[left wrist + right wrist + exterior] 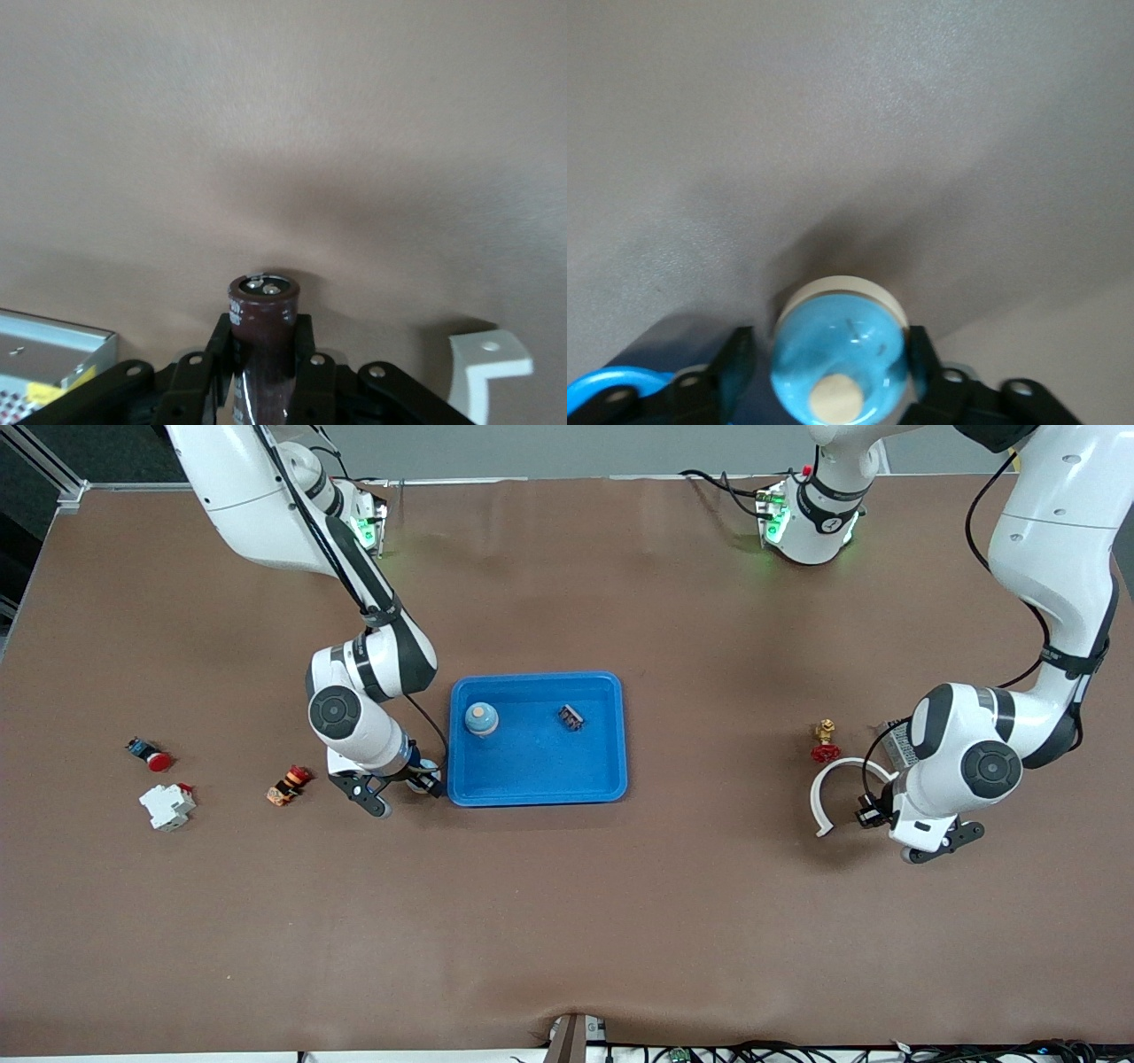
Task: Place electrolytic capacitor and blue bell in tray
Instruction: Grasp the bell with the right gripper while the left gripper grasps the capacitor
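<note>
Brown matting covers the whole table. The right gripper [828, 354] is closing on the blue bell [840, 350], one finger at each flank. In the front view it sits low, just beside the tray [537, 791], off the corner nearest the camera at the right arm's end. The rim is the only thing between bell and tray floor, so this arm is much the nearer and needs only a short lift and carry over the wall.

Inside the tray already stand a blue domed piece [481, 719], much like the bell, and a small dark part [570, 716].

The left gripper [263, 341] is closed on the capacitor [263, 305]. Its long axis runs along the fingers, and its terminal end pokes out past the tips. A white ring [840, 779], a red valve [826, 746] and a metal box [44, 350] lie close around this gripper. The tray is well apart from it, toward the right arm's end, so I judge its carry the longer one.
</note>
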